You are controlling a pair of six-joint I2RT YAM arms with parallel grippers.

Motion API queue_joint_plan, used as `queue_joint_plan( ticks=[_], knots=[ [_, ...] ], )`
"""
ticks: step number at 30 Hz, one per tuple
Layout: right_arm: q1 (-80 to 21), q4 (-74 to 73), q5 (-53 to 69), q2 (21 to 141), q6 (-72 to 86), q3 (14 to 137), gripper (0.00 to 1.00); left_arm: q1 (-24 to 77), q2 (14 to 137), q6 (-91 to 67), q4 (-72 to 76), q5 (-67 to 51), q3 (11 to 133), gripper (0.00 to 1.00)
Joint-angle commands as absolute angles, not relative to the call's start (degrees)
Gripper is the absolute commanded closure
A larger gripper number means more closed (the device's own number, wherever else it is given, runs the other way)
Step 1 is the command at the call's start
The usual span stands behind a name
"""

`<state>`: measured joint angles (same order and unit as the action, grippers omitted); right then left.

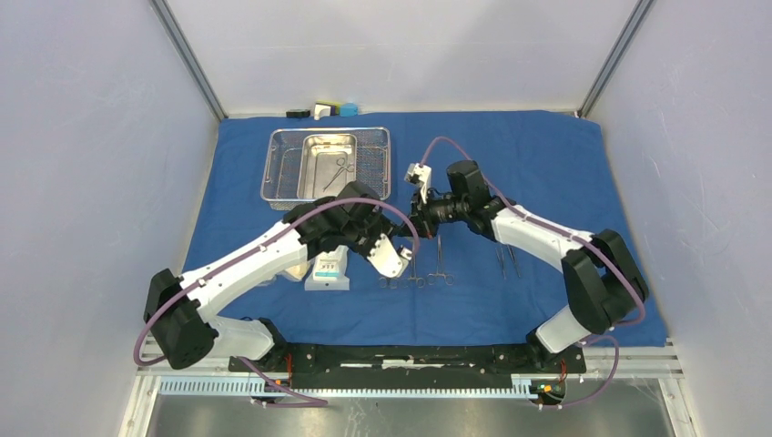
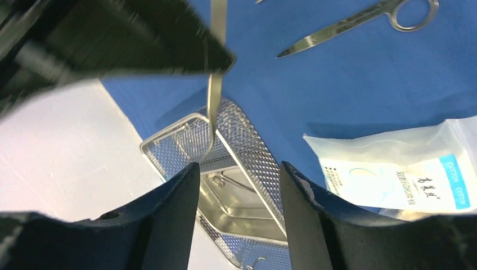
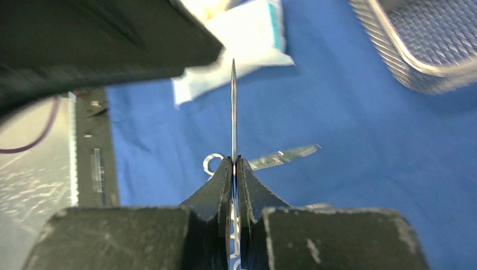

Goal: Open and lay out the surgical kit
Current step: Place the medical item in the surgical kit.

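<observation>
Right tool [image 3: 234, 161] pinches slim steel instrument [image 3: 233, 104]; left tool [image 2: 239, 166] spread, released.

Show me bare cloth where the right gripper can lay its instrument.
Bare: far right of the blue cloth, between the mesh basket and the cloth's right edge, beyond the right gripper holding the instrument. Crowded: near middle, where laid-out instruments lie beside the packet under the left arm.

Packet [image 2: 388, 169] cut by right edge; mesh basket [image 3: 394, 50] cropped; instrument [image 3: 233, 107] near end hidden in right claw [image 3: 234, 160].
</observation>
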<state>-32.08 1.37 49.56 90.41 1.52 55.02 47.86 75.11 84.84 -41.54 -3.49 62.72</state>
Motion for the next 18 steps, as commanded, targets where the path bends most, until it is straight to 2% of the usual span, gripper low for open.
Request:
queue_joint_plan(
  ticks=[1,10,18],
  knots=[
    [-31.0,-2.6,33.0,84.0,-3.2,51.2,0.92,45.4,73.7,76.4,-37.1,-6.5,69.0,0.38],
    [-25.5,-5.3,9.7,69.4,-5.8,41.2,0.92,37.6,74.5,58.5,-26.2,-10.7,72.6,0.29],
    [-18.6,-8.8,5.1,63.6,-7.4,36.2,0.92,32.8,73.5,42.2,-15.7,-9.8,68.2,0.06]
  ],
)
